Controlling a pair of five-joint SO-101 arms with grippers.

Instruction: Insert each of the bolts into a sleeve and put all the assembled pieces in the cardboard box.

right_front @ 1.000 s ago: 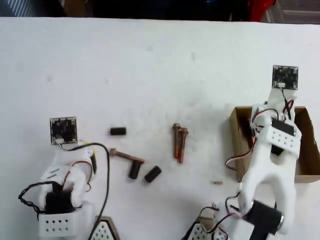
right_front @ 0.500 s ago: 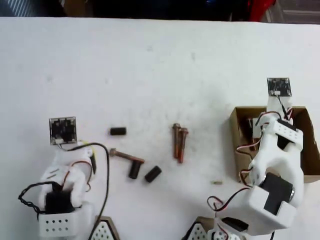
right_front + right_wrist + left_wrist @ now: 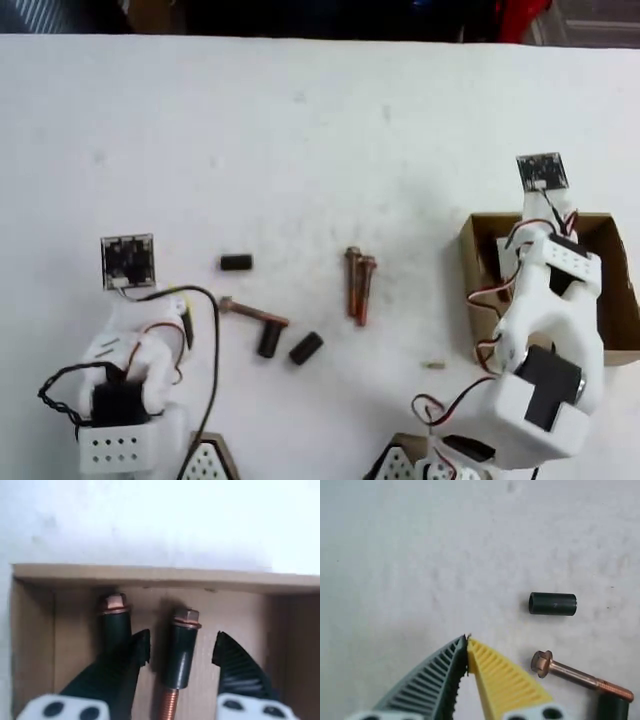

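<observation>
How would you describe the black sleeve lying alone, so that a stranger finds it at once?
On the white table, look left, near the left gripper. Three black sleeves lie there with one copper bolt. This sleeve lies alone, farther from the arms; the other two sit together at the bolt's threaded end.

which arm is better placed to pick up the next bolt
Probably left: the left gripper, shut, is beside a loose bolt and sleeve; the right gripper hangs open over the cardboard box.
</observation>
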